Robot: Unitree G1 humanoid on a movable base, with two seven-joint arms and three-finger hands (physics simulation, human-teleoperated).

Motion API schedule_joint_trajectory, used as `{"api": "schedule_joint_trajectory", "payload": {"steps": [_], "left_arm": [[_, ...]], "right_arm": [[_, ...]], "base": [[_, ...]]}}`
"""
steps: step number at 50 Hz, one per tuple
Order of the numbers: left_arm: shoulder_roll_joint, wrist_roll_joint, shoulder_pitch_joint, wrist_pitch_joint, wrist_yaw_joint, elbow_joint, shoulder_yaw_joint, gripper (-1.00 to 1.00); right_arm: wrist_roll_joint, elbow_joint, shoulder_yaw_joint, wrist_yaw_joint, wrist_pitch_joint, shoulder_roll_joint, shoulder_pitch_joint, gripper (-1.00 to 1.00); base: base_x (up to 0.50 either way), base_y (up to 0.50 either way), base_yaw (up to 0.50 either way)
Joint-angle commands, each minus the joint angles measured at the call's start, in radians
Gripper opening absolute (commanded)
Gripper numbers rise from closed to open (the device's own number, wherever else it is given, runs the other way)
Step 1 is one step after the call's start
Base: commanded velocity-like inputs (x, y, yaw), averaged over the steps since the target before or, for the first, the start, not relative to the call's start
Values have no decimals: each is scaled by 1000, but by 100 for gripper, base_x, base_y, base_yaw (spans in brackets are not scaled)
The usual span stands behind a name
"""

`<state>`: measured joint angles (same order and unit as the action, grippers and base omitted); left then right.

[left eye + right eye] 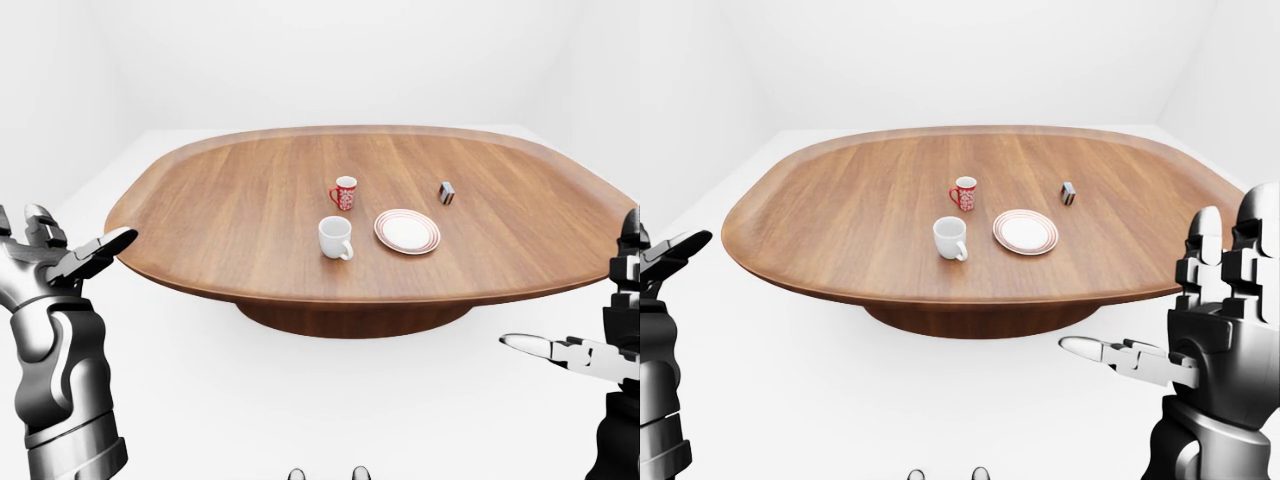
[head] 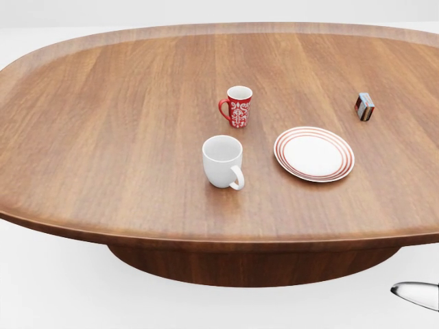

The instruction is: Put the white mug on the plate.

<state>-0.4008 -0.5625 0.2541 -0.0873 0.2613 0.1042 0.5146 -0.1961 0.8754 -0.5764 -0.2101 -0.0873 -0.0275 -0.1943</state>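
The white mug (image 2: 223,161) stands upright near the middle of the oval wooden table (image 2: 103,137), its handle turned toward the view's bottom right. To its right lies the white plate (image 2: 314,153) with red rings on its rim, empty. Both hands hang short of the table's near edge, far from the mug. My left hand (image 1: 60,260) is raised at the left of the left-eye view with fingers spread. At the right of the right-eye view, my right hand (image 1: 1200,320) is open too, one finger stretched out leftward.
A red patterned mug (image 2: 238,106) stands just above the white mug in the head view. A small striped box (image 2: 365,107) sits above and right of the plate. White floor surrounds the table, which rests on a dark central pedestal (image 2: 254,264).
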Motion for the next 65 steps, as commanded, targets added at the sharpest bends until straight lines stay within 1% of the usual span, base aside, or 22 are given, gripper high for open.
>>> {"api": "schedule_joint_trajectory", "payload": {"steps": [1, 31, 32, 65], "left_arm": [[2, 0, -1, 0, 1, 2, -1, 100], [4, -1, 0, 0, 0, 4, -1, 100], [8, 9, 2, 0, -7, -12, -9, 100], [11, 8, -3, 0, -2, 5, -8, 100]], "right_arm": [[1, 1, 9, 1, 0, 2, 1, 100], [2, -8, 8, -4, 0, -1, -5, 100], [14, -24, 24, -11, 0, -4, -8, 100], [18, -33, 31, -14, 0, -3, -7, 100]], "base": [[0, 0, 0], [16, 0, 0], [25, 0, 0], [25, 0, 0]]}}
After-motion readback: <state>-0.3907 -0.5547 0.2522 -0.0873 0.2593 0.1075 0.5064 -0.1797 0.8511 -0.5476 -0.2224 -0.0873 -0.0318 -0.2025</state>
